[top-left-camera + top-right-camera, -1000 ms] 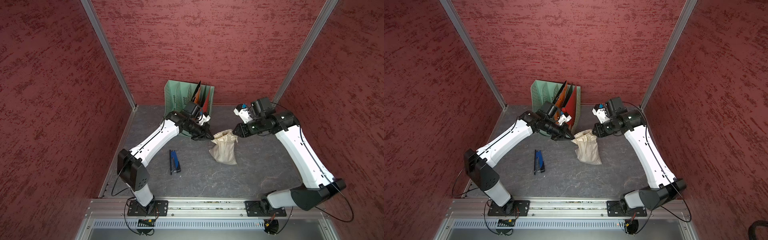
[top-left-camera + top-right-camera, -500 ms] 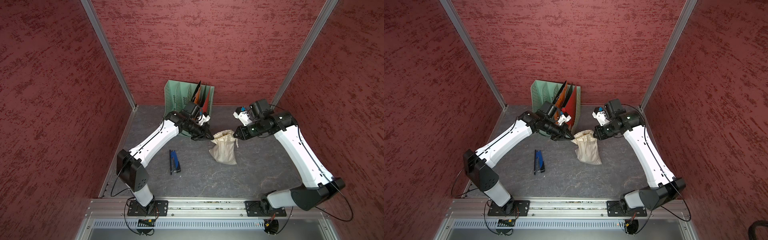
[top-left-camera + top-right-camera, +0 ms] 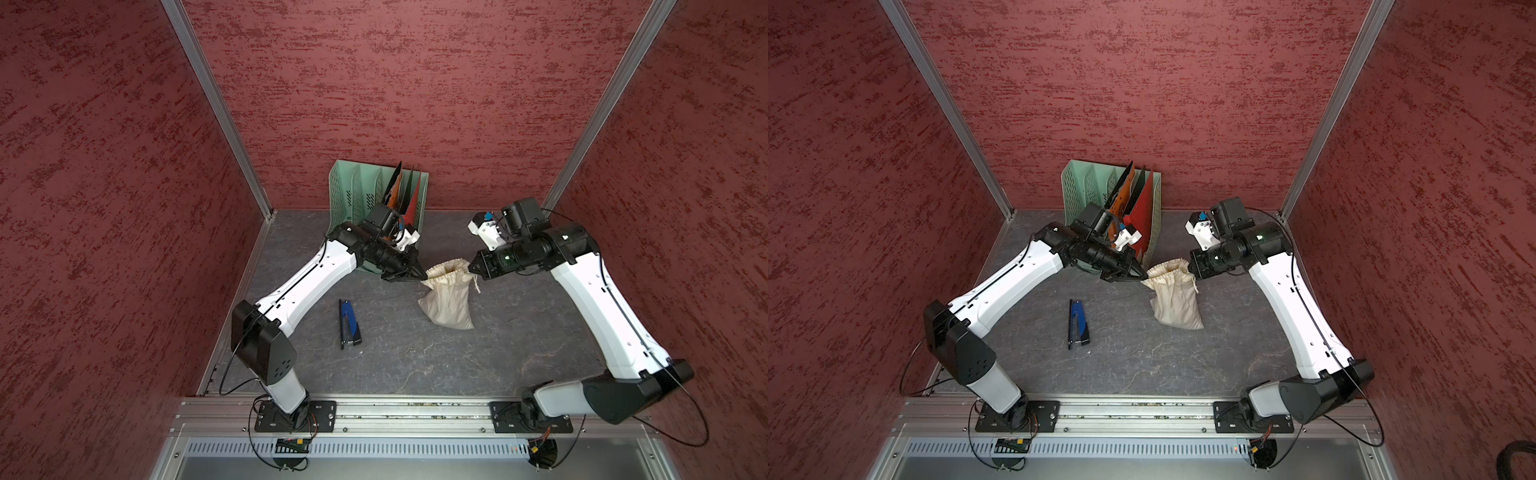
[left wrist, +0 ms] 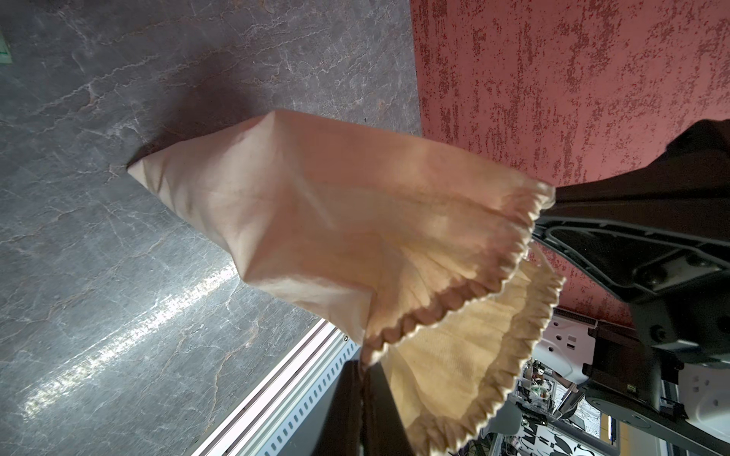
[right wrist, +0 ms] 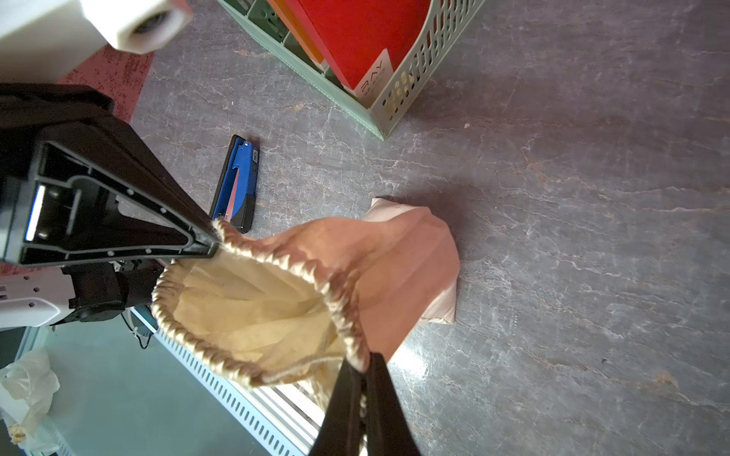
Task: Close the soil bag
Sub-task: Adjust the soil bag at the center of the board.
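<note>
left gripper (image 3: 423,275), right gripper (image 3: 471,268), pinching soil bag (image 3: 449,303) mouth

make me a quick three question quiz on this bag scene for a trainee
1. True or false: the soil bag has its mouth drawn fully shut.
2. What lies on the table beside the left arm? A) blue stapler B) scissors C) tape roll
3. Fill in: the left tool and right tool each pinch the bag's gathered ____, on opposite sides.

Key: 1 false, the mouth gapes open in the right wrist view. 2 A. 3 rim.
</note>
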{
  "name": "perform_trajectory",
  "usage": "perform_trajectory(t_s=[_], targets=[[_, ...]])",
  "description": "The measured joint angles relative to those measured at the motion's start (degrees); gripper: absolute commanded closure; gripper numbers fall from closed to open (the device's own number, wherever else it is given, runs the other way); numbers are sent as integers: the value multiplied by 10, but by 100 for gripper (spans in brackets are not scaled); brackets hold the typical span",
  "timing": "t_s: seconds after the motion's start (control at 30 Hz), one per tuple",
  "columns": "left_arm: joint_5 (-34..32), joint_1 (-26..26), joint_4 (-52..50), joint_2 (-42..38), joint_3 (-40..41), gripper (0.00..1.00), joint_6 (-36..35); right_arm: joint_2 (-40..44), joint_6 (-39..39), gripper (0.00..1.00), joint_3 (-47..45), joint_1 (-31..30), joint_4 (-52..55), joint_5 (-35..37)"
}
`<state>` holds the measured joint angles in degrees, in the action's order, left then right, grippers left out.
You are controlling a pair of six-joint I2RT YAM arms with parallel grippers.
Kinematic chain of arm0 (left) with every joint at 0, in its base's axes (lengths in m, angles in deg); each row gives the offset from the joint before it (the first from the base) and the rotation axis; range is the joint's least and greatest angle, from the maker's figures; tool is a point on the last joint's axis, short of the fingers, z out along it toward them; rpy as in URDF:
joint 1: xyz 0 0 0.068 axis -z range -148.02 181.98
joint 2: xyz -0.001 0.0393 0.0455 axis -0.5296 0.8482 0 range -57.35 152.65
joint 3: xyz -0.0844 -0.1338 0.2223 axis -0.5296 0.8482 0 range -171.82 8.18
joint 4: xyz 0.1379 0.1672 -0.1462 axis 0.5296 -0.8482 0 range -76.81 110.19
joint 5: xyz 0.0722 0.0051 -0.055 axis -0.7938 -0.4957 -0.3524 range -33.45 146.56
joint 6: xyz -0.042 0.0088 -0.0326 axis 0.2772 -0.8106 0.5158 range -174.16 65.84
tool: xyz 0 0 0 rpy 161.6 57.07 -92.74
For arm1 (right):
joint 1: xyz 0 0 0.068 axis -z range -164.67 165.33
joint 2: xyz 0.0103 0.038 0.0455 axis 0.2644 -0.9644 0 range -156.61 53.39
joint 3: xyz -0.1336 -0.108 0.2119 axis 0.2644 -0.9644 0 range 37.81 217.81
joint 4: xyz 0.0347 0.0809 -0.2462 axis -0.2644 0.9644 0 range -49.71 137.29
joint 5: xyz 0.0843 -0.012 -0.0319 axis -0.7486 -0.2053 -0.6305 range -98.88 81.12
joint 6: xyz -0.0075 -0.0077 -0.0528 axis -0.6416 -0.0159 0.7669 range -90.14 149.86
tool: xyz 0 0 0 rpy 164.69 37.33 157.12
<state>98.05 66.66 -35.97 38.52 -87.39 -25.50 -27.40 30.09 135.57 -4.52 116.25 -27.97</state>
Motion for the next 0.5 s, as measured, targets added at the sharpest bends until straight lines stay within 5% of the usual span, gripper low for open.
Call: perform_trajectory(t_s=[0.5], targets=[[4,0,0,2,-14,99,0,65,-91,100,-42,3,-118,23]])
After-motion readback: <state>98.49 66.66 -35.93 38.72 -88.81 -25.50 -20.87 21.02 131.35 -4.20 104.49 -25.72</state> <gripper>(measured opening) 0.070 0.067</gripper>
